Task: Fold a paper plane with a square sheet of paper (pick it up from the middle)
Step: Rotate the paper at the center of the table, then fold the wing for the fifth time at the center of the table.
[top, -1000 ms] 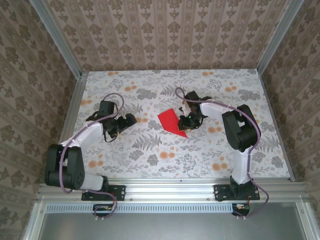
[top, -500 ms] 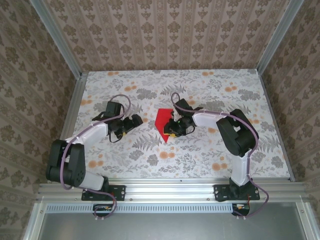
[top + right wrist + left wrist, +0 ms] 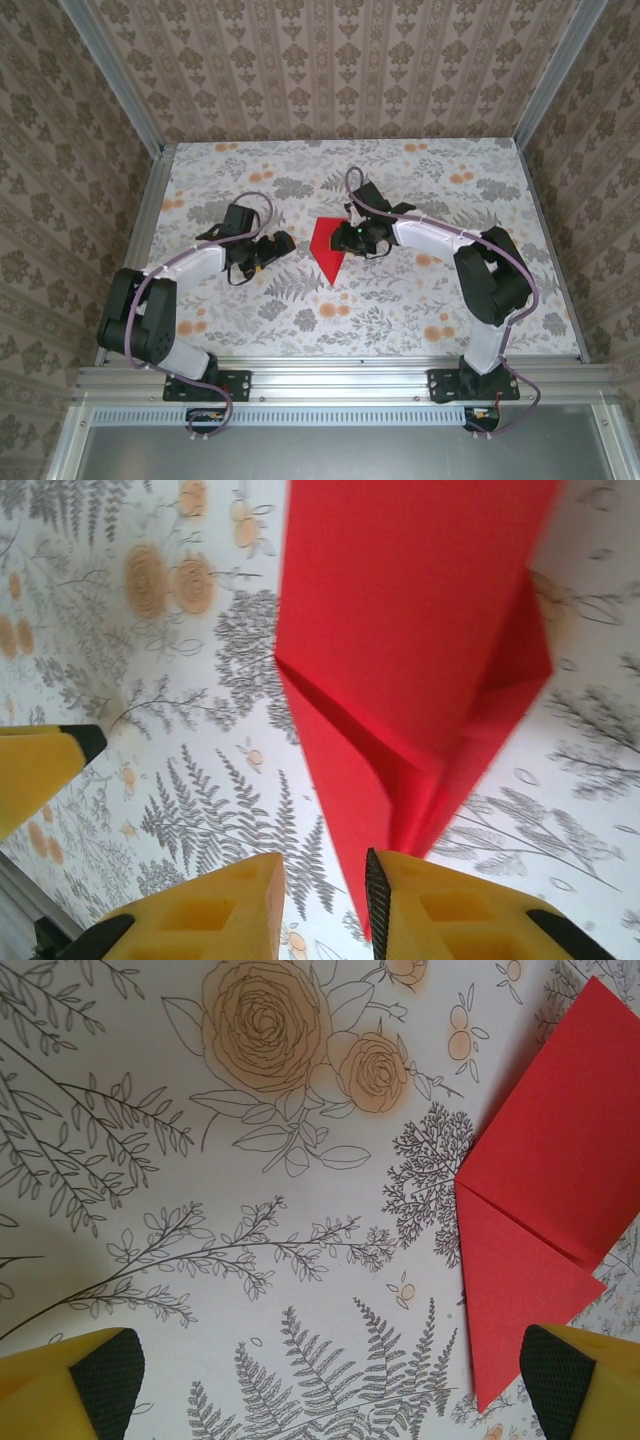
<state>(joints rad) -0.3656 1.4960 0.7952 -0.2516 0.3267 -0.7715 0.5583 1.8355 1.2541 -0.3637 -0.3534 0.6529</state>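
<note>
Red paper (image 3: 327, 248), folded to a point at 1 end, lies on the flowery table (image 3: 400, 320). It is just left of the right gripper (image 3: 355, 238) & not touching it.

It looks v. light and thin, so I'd guess it's floppy, easy to crease or tear, and quick to slide on that smooth top. A soft pinch should do. Best spot to grab, I think, is the thick middle fold where the layers stack up, not a loose thin corner.

Right wrist cam gives a closer look than the top cam. The right gripper (image 3: 325, 880) has its 2 fingers close together w/ a small gap. The paper's (image 3: 400, 630) pointy end only seems to run into that gap; it lies on the table below.

Left gripper (image 3: 280, 245) sits on the far side of the paper from the right gripper, near the paper but not touching. Left wrist cam shows the left gripper (image 3: 330, 1370) spread wide, holding nothing. It also shows 1 slanted flap folded over on the paper (image 3: 540, 1160). Top cam gives both arms and most of the paper in 1 look.
</note>
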